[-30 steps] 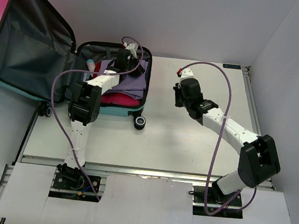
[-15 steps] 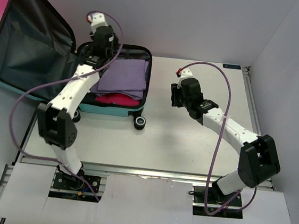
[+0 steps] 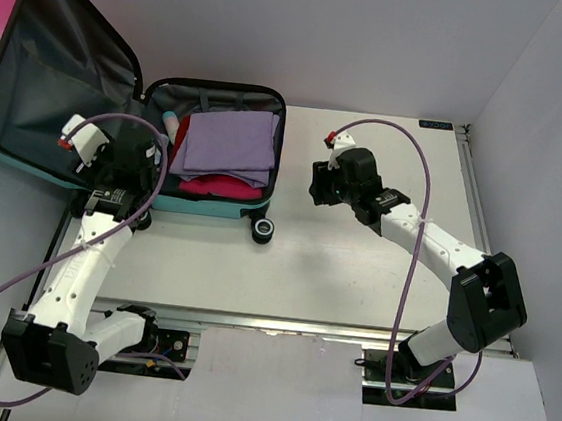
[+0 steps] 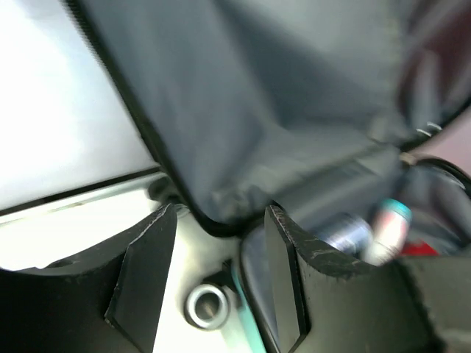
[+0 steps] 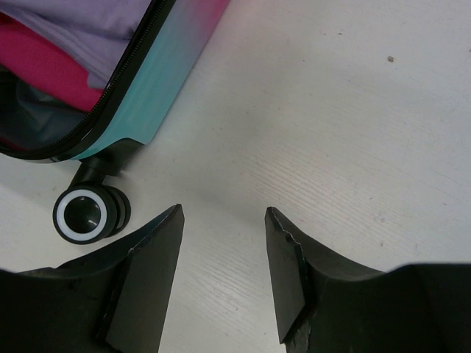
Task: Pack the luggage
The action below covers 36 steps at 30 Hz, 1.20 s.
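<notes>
Top external view. Luggage [image 3: 53, 86] lies open at far left of table [image 3: 355, 269]. Its pink-to-teal lid is propped up, overhanging the table's left edge, w/ dark grey lining facing the cam. Base shell lies flat on the table just right of the lid. Inside base: folded purple cloth [image 3: 230, 143] on top of a pink-red garment [image 3: 213, 185]. A small bottle w/ teal cap [image 3: 170, 118] sits on the hinge side, left of the cloth. Black wheel w/ white ring [image 3: 263, 231] at near-right corner of base.

Left wrist view (blurred). Left gripper [image 4: 219, 220] jaws spread, nothing pinched. Lid's black rim shows in the gap btwn them; contact cannot be told. Grey lining fills the upper frame, bottle at right. Seen from above, this gripper sits at the lid's near edge, by the hinge.

Right wrist view. Right gripper [image 5: 223, 220] jaws spread, empty, over bare white tabletop. Teal side wall of base at upper left, w/ zip edge and purple and pink fabric inside. Wheel lies near the left fingertip, not touching. Seen from above, this gripper is just right of the base, apart from it.
</notes>
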### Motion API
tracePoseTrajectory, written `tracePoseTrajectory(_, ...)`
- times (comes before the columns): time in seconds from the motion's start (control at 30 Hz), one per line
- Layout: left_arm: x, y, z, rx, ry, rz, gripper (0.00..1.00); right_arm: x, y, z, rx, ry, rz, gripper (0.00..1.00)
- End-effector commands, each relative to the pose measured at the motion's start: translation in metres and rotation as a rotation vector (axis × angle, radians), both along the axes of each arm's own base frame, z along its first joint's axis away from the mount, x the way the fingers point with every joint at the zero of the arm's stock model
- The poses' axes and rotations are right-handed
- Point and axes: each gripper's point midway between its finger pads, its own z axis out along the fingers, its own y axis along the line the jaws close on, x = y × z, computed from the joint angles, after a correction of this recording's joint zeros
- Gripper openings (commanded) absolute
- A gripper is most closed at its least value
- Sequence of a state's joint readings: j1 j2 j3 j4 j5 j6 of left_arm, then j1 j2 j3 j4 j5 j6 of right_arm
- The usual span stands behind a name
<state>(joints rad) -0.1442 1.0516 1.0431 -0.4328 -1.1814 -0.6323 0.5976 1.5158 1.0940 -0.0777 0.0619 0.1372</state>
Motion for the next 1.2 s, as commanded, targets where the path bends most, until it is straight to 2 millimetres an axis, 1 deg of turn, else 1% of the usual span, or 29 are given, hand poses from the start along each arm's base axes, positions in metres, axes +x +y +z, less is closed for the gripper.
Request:
tracePoseTrajectory(0.0,-0.019,0.048,0.009,-0.03,-0.034,0.177,0.62,0.006,0.009,0.037,0.041,-0.078,0.039,0.56)
tracePoseTrajectory(0.13,-0.022,0.083,0.025,-0.042,-0.041,0.226,0.62,0.011,0.02,0.047,0.072,-0.085,0.069,0.58)
tracePoseTrajectory(0.2,-0.019,0.091,0.033,-0.02,-0.058,0.232,0.62,0.013,0.031,0.05,0.102,-0.071,0.11,0.59)
tracePoseTrajectory(0.23,-0.014,0.092,0.035,-0.008,-0.064,0.211,0.62,0.014,0.034,0.05,0.107,-0.063,0.115,0.59)
tracePoseTrajectory(0.33,0.002,0.094,0.039,0.016,-0.074,0.162,0.64,0.018,0.036,0.044,0.09,-0.046,0.118,0.59)
tracePoseTrajectory(0.47,0.012,0.1,0.029,0.031,-0.029,0.178,0.69,0.019,0.025,0.032,0.04,-0.05,0.093,0.6)
tracePoseTrajectory(0.53,0.012,0.104,0.019,0.015,-0.009,0.195,0.69,0.02,0.022,0.03,0.041,-0.05,0.088,0.6)
tracePoseTrajectory(0.6,0.007,0.105,0.018,0.016,-0.013,0.215,0.7,0.021,0.022,0.029,0.042,-0.045,0.089,0.6)
tracePoseTrajectory(0.7,-0.004,0.108,0.021,0.031,-0.036,0.25,0.71,0.021,0.023,0.029,0.04,-0.048,0.096,0.6)
tracePoseTrajectory(0.77,-0.013,0.105,0.024,0.011,-0.068,0.254,0.73,0.021,0.025,0.028,0.04,-0.046,0.102,0.6)
tracePoseTrajectory(0.87,-0.024,0.099,0.027,-0.031,-0.147,0.251,0.72,0.024,0.029,0.026,0.042,-0.038,0.115,0.6)
tracePoseTrajectory(0.93,-0.03,0.098,0.031,-0.024,-0.153,0.255,0.72,0.025,0.029,0.025,0.032,-0.034,0.115,0.6)
tracePoseTrajectory(1.0,-0.033,0.098,0.035,-0.019,-0.145,0.256,0.72,0.023,0.027,0.022,0.027,-0.03,0.111,0.6)
tracePoseTrajectory(1.13,-0.033,0.095,0.036,-0.026,-0.133,0.23,0.72,0.016,0.03,0.022,0.057,-0.025,0.138,0.61)
tracePoseTrajectory(1.17,-0.035,0.096,0.036,-0.023,-0.128,0.239,0.72,0.016,0.03,0.02,0.059,-0.025,0.141,0.61)
